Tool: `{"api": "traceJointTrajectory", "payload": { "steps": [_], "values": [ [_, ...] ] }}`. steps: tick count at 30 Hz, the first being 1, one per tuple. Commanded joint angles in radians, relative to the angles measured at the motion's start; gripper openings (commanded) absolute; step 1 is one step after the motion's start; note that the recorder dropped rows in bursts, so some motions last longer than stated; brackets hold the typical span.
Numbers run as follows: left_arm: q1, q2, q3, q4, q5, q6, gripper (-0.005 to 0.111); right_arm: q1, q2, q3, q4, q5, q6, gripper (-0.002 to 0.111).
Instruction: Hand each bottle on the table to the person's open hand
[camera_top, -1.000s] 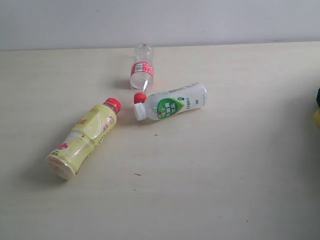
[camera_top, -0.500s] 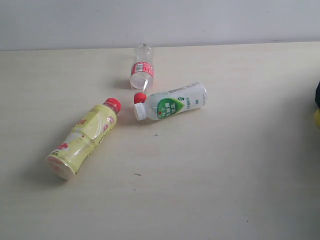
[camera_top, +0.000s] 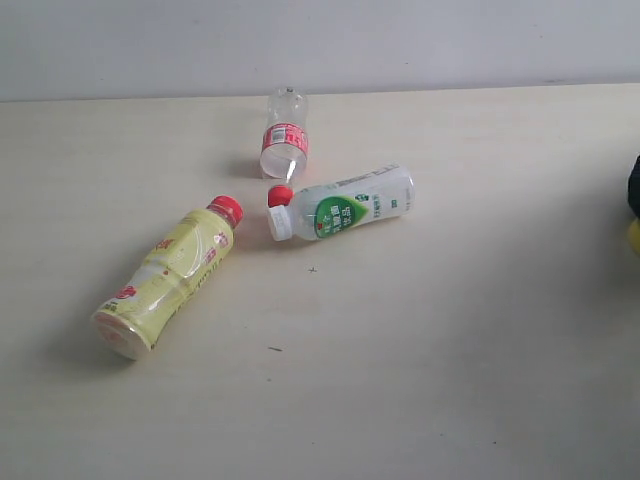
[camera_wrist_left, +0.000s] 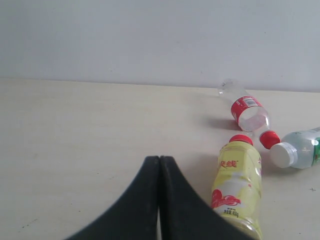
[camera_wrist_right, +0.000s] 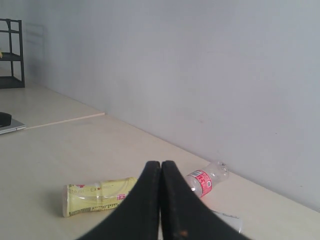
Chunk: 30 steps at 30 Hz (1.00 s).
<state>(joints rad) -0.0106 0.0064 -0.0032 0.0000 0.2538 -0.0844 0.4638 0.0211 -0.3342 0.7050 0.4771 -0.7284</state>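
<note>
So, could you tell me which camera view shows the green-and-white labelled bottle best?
The exterior view: the green-labelled bottle lies whole, white cap to base, label facing the camera. The left wrist view cuts it off past the white cap and neck; the right wrist view shows only a sliver beside the right gripper.

I counted three bottles on the one table (camera_top: 480, 380): one yellow bottle (camera_top: 170, 275), one small clear bottle (camera_top: 284, 140) with a red label, and one green-white labelled bottle (camera_top: 352, 203). There were two red caps, one on the yellow bottle (camera_top: 226, 209) and one loose cap (camera_top: 280, 195). I saw one white cap (camera_top: 279, 224).
</note>
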Motion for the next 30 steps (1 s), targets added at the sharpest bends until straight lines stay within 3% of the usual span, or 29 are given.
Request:
{"api": "traceJointTrajectory", "payload": {
  "steps": [1, 30],
  "values": [
    [0.002, -0.006, 0.003, -0.011, -0.01, 0.003, 0.0, 0.002, -0.007, 0.004, -0.009, -0.001, -0.001, 0.0],
    [0.002, -0.006, 0.003, -0.011, -0.01, 0.003, 0.0, 0.002, -0.007, 0.004, -0.061, -0.001, -0.003, 0.0]
  ]
}}
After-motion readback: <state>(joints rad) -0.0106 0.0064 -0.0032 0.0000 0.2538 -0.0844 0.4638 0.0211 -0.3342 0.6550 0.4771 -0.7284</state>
